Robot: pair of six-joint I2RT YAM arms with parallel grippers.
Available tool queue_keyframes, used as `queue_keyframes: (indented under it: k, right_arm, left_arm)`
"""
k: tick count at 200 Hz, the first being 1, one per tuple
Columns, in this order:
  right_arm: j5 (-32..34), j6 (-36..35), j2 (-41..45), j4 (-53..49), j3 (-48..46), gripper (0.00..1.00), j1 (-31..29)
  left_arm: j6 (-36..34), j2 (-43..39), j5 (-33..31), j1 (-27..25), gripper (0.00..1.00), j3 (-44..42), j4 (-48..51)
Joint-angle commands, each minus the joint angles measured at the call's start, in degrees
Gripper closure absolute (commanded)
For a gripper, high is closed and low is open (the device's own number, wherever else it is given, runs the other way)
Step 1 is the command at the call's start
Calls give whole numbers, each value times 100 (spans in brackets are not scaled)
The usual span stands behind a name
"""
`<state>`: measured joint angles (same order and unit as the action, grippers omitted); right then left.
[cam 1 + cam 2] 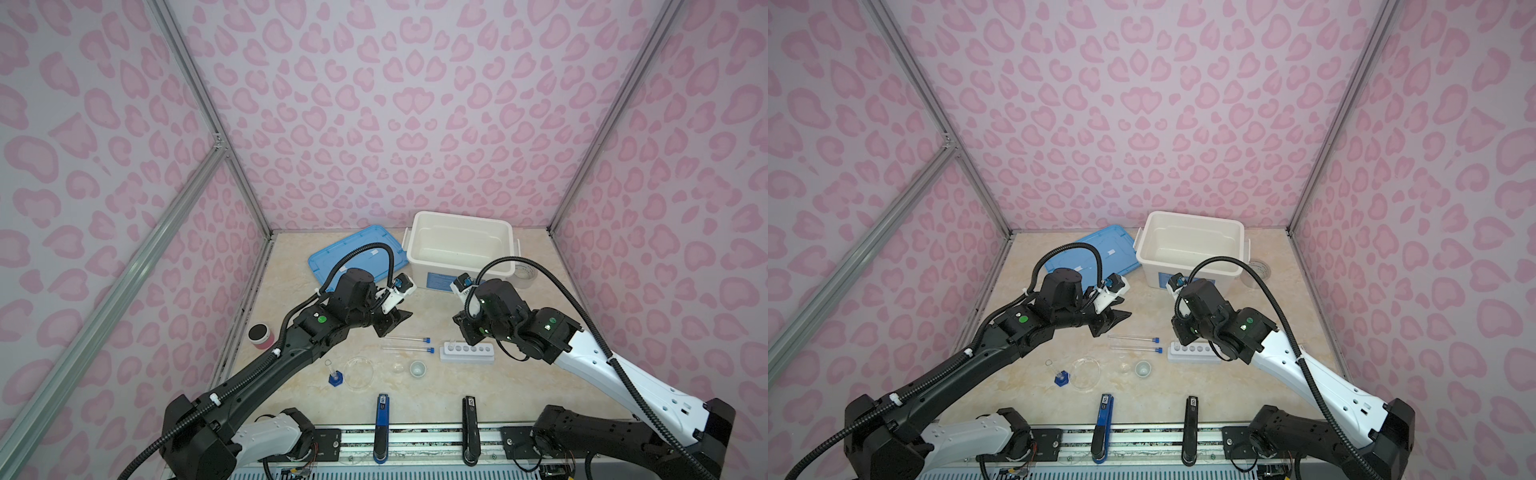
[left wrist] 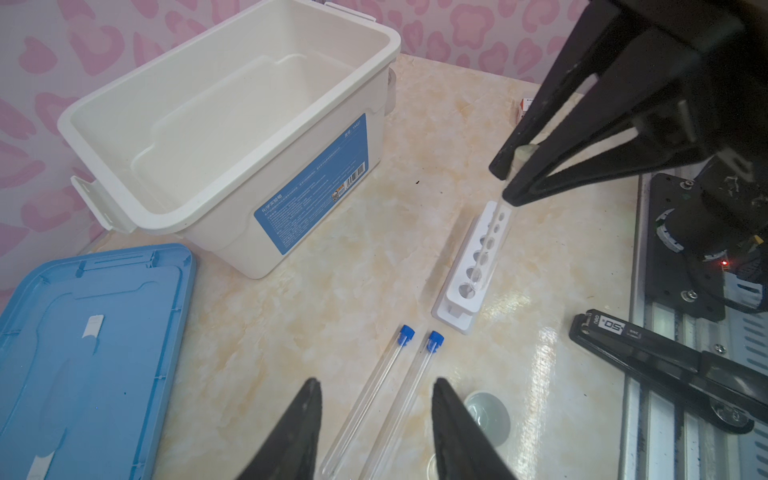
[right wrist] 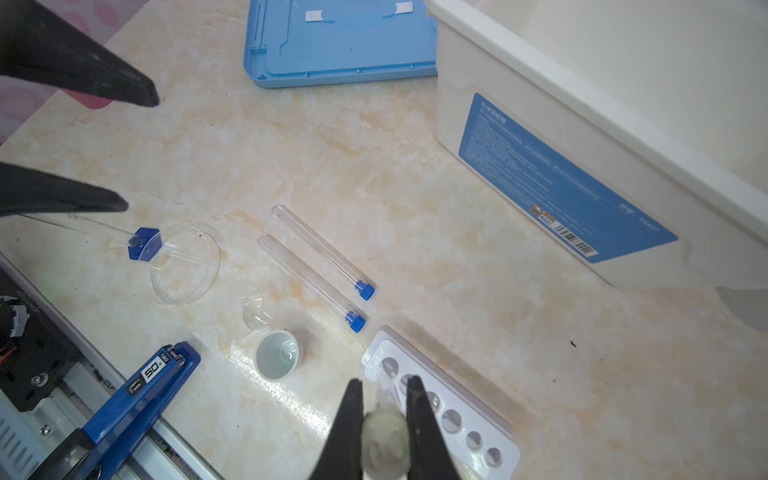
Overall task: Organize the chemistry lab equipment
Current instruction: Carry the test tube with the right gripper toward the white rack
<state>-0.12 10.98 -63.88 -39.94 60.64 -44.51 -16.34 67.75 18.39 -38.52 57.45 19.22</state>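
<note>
Evidently a clear white-capped tube point(image 3: 382, 440) is pinched upright over the white six-hole rack point(image 2: 453, 316) by the right gripper point(image 3: 385, 380) for insertion; the half-open left gripper point(image 2: 376, 382) is empty.

A staged robot test booth: pink-patterned wall panels point(image 1: 374, 104) in aluminium framing point(image 1: 201, 95) enclose a marble-look tabletop point(image 1: 432, 307) beneath the jaws; arm bases point(image 1: 274, 434) bolt to a rail point(image 1: 424, 440) behind them.

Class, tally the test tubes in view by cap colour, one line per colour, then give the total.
Blue-capped tubes: 2
White-capped tube: 1
Total: 3
</note>
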Motion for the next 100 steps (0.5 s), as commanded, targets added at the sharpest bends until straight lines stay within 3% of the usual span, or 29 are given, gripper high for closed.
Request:
queue_keyframes:
  k: [1, 100]
  right_arm:
    - [423, 15, -46, 271, -120, 94, -60]
    - [456, 216, 288, 751, -622, 94, -129]
  left_arm:
    - [17, -55, -20, 3, 54, -32, -217]
    - [32, -15, 23, 3, 53, -23, -222]
